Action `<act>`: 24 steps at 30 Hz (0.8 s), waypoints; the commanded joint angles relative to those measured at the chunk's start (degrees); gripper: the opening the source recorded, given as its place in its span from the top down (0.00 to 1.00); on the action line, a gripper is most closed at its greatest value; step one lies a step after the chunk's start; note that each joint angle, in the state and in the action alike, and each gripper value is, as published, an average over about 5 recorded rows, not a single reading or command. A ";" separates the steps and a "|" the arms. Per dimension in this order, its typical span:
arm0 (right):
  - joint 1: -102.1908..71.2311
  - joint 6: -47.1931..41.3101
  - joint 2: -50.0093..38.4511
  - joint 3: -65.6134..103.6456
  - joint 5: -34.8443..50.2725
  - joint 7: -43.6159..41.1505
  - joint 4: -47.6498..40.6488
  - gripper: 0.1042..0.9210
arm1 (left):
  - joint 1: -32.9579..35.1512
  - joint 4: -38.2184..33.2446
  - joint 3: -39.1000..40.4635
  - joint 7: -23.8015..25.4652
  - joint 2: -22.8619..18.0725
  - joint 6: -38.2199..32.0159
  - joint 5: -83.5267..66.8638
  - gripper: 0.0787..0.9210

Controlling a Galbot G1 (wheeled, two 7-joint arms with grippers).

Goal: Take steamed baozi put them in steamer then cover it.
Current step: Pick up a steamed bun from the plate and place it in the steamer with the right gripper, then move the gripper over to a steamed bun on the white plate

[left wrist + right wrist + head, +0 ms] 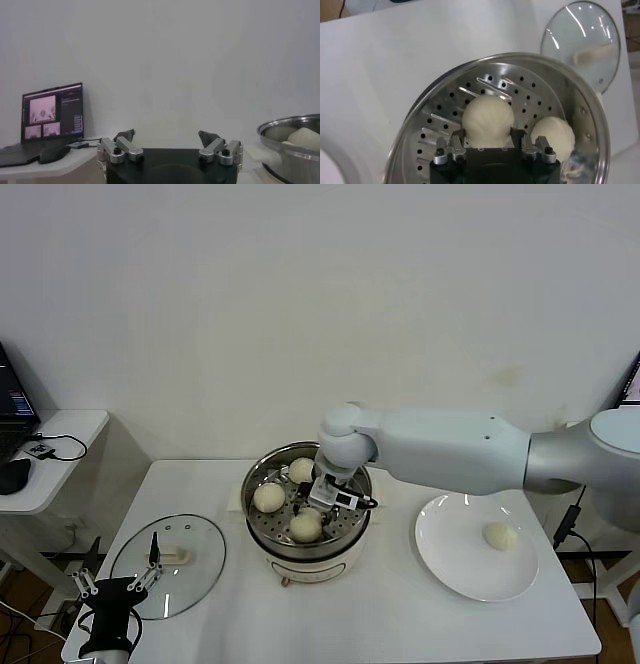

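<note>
The steamer (pixel 352 536) stands mid-table on its cream base, its perforated tray (pixel 445 107) bare in places. Three baozi lie in it: one at the left (pixel 268 497), one at the back (pixel 301 470), one at the front (pixel 306 525). My right gripper (pixel 330 499) reaches down into the pot. In the right wrist view its fingers (pixel 458 136) stand open, close against both sides of a round baozi (pixel 488 117) resting on the tray, beside another (pixel 553 135). A fourth baozi (pixel 500 535) lies on the white plate (pixel 450 564). The glass cover (pixel 190 579) lies flat at the table's front left.
My left gripper (pixel 120 589) waits open and empty at the table's front left corner, next to the cover; its wrist view shows the steamer's rim (pixel 290 125) off to one side. A side table with a laptop (pixel 52 112) and mouse stands at the far left.
</note>
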 commanded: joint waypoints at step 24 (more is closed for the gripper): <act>3.98 -20.07 -35.27 10.35 8.04 -5.99 4.88 0.12 | -1.15 1.04 1.43 0.09 2.43 0.02 0.08 0.12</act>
